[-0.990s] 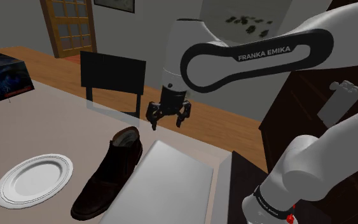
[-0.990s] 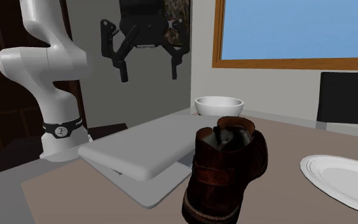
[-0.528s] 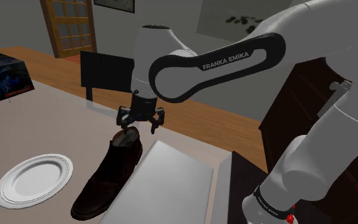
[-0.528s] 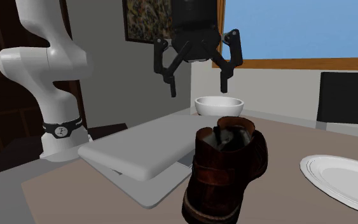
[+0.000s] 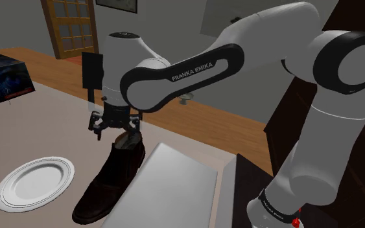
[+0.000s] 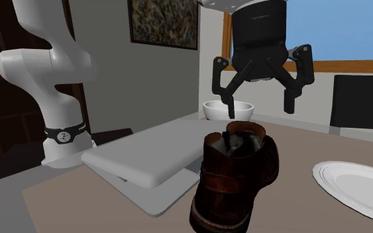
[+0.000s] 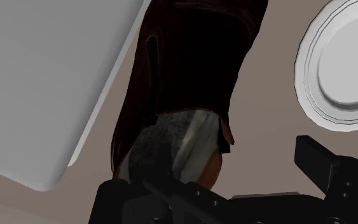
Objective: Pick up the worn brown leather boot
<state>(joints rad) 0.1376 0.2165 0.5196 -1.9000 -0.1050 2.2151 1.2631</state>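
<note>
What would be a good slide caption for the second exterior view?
Open black claw hovers above a brown boot standing between a grey slab and a white plate.

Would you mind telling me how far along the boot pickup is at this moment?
Done: the open black gripper hangs over the opening of the dark brown leather boot. In hand: the approach, its fingers apart and touching nothing. Left: lower, close on the collar and lift the boot off the table.
</note>
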